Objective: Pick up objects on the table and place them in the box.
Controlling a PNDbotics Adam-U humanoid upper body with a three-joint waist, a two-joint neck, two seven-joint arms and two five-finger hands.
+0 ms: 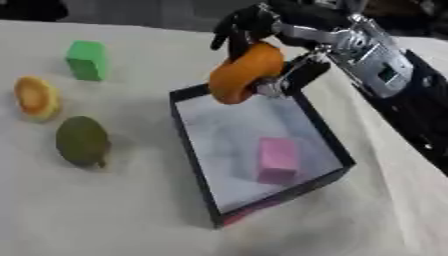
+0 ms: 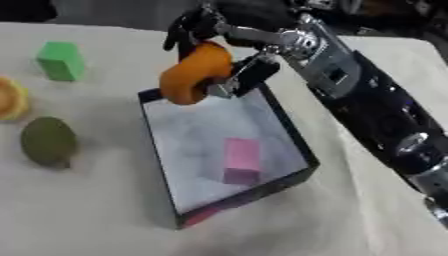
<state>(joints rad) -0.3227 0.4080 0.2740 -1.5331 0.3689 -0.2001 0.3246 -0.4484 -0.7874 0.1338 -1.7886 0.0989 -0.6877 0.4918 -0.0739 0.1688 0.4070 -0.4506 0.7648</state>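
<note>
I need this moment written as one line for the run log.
right hand: shut on orange object | above far edge of box | in box: pink block | on table: green block, green fruit

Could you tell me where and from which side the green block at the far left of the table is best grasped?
Take the green block across its flat side faces, coming down from above: it stands upright, with open table around it. The right hand is busy holding the orange fruit over the box.
</note>
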